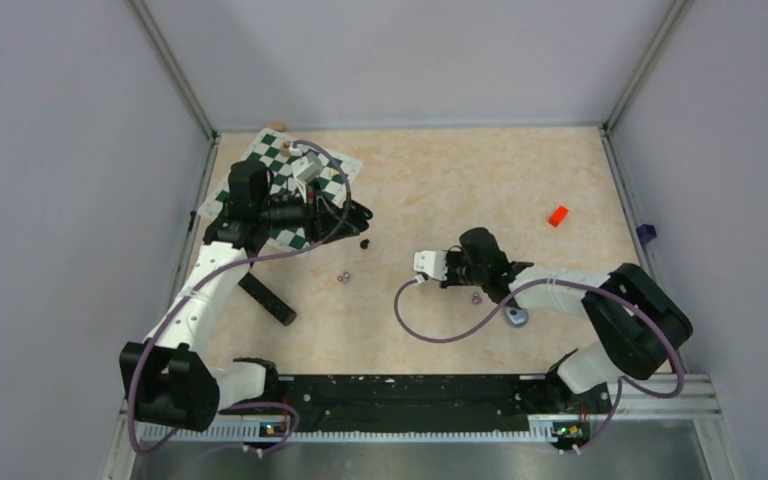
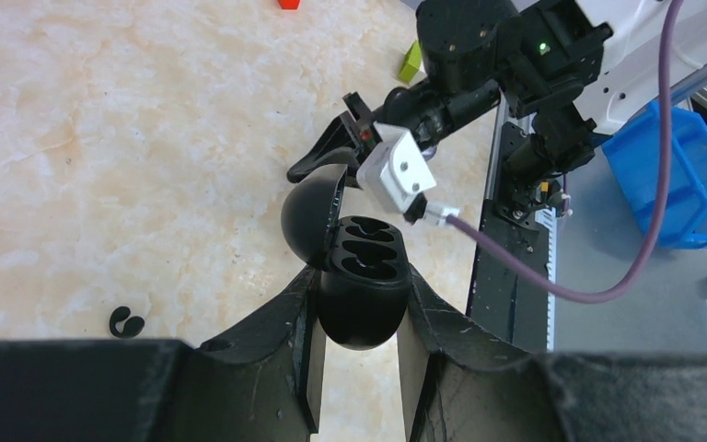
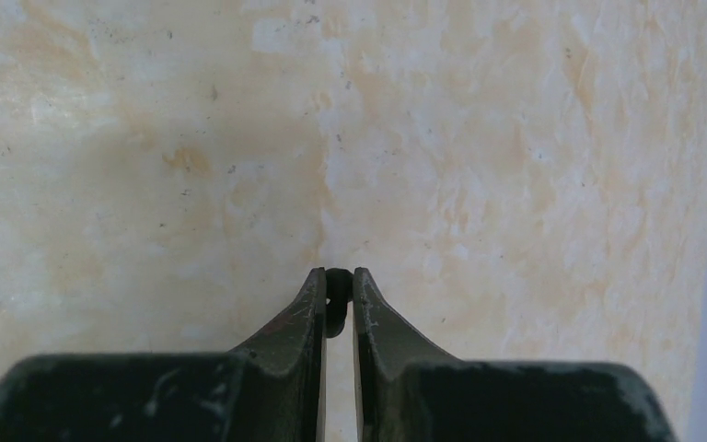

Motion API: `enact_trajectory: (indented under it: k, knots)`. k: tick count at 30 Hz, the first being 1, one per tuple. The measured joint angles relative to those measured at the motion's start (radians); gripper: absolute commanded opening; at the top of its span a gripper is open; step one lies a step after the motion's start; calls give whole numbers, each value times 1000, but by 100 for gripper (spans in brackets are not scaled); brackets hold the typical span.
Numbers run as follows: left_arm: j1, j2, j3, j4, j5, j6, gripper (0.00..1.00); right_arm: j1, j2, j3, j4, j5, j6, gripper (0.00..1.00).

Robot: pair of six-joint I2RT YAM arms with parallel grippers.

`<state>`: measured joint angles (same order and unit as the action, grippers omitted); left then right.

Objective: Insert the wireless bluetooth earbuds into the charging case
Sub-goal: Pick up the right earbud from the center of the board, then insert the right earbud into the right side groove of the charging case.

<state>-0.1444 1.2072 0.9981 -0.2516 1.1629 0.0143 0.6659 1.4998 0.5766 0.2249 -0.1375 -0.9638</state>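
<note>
Earbud (image 3: 336, 308) between right gripper (image 3: 336, 276) tip edges

purple earbud (image 1: 342, 277) centre (black earbud (image 1: 365, 243) nearby) | red block (image 1: 558, 215) far right

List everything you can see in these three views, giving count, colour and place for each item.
charging case: one, black, lid open, held in the left gripper
black earbuds: two; one on the table, one pinched in the right gripper
purple earbuds: two, pale purple, on the table; the other lies beside the right arm
chess mat: one, green and white, far left corner
red block: one, far right
yellow-green block: one, behind the right arm
blue bin: one, off the table
table: one, beige marbled
left gripper: one, black, shut on the case
right gripper: one, black, shut on an earbud
</note>
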Motion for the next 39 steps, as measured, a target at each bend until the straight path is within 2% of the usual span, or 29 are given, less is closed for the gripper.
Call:
enact_trajectory:
  k: [11, 23, 27, 33, 39]
  knots:
    - [-1, 26, 0, 21, 1, -10, 0, -114, -193, 147, -193, -244, 212, 0]
    - [-53, 68, 2, 14, -12, -28, 0, -121, -346, 307, -283, -444, 388, 0]
    - [-95, 102, 39, -40, -45, 6, 0, -121, -367, 384, -310, -512, 441, 0]
    - [-220, 144, 158, -147, -89, 108, 0, -121, -370, 492, -355, -614, 521, 0]
    - [-254, 150, 178, -130, -74, 92, 0, -121, -375, 525, -343, -713, 632, 0]
